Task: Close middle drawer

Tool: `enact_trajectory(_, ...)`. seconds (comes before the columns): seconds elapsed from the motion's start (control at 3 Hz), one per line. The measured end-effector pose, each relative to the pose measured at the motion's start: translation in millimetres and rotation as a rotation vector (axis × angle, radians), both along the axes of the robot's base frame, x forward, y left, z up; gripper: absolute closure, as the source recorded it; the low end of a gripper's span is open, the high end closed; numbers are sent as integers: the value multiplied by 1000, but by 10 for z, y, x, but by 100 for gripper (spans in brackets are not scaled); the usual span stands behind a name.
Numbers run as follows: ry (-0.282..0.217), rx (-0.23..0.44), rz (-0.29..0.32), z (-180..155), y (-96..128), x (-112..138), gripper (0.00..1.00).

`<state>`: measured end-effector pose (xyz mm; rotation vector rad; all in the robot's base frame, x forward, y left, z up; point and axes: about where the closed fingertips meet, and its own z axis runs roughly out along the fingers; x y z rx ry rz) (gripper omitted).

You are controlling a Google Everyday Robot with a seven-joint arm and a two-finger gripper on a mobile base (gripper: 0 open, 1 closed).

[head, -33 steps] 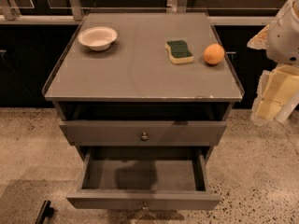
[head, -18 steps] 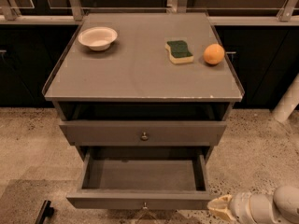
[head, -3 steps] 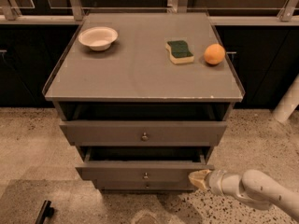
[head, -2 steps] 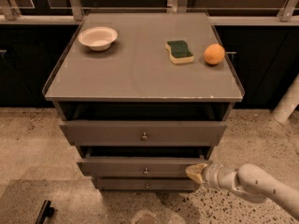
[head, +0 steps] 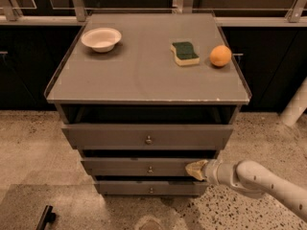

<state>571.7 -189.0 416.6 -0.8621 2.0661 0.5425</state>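
The middle drawer (head: 144, 166) is a low grey front panel with a small round knob (head: 150, 169), sitting nearly flush in the grey cabinet between the top drawer (head: 144, 137) and the bottom drawer (head: 148, 188). My gripper (head: 193, 168) is at the end of the white arm coming from the lower right. Its tip presses against the right end of the middle drawer's front panel. The inside of the middle drawer is hidden.
On the cabinet top (head: 144, 75) stand a white bowl (head: 101, 38), a green sponge (head: 184, 52) and an orange (head: 220, 55). The top drawer stands slightly out. A white post (head: 295, 104) stands at right. Speckled floor lies around the cabinet.
The middle drawer, wide open earlier, has slid back into the cabinet. My gripper has moved inward with its front panel, after coming down from the upper right.
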Motion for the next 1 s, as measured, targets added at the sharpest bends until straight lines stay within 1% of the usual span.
enact_trajectory(0.33,6,0,6,38,-40,-197,100)
enact_trajectory(0.67,27,66,-48,152,-221,-651,100)
enact_trajectory(1.0,27,67,-107,138,-507,-791,81)
